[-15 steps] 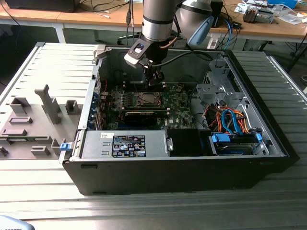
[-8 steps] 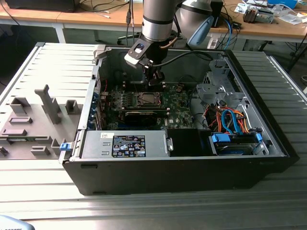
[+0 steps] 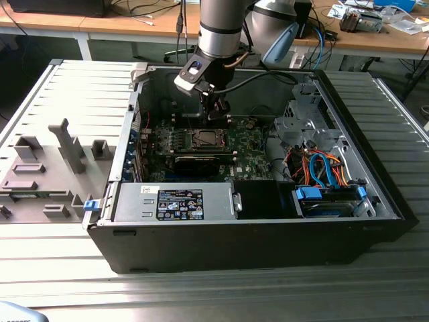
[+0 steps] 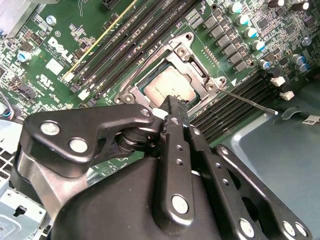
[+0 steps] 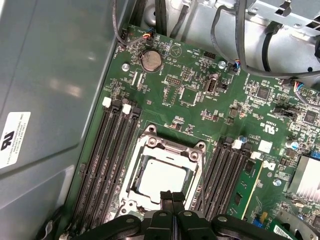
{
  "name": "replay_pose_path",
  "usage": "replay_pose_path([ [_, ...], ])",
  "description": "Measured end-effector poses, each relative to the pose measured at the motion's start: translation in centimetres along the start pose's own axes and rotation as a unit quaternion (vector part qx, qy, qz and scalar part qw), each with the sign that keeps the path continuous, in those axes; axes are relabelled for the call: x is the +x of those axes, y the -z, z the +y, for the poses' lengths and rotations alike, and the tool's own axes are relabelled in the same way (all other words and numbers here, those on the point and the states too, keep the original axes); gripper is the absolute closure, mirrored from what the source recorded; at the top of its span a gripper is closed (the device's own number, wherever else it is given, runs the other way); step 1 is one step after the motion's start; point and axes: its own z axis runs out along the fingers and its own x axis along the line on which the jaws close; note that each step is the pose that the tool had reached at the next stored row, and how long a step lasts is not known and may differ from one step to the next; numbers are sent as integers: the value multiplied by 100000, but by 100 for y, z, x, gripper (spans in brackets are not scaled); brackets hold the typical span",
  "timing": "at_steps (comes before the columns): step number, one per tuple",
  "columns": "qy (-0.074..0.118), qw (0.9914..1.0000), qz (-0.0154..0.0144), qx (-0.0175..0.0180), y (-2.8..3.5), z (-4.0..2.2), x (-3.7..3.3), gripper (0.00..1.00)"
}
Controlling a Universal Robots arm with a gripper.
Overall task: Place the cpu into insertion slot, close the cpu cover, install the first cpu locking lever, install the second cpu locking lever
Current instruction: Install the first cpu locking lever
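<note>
Gripper (image 5: pixel 172 196) clenched, fingers pressed together, nothing between them. Tips at edge of cover (image 5: pixel 196 170); contact unclear. Cpu (image 5: pixel 162 179) seated in slot (image 4: pixel 129 94), cover lying flat around it. Thin lever (image 4: pixel 248 102) juts sideways over board (image 5: pixel 200 107), seemingly unlatched.

Arm (image 3: pixel 218 27) reaching straight down from above, hand (image 5: pixel 172 195) pointing down, fingers (image 4: pixel 175 131) seemingly pressed together
</note>
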Motion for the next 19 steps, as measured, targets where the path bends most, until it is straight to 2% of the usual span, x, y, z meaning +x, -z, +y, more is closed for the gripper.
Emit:
replay_pose_path([
  [19,816,99997,-39,-22,0,0,0,89],
])
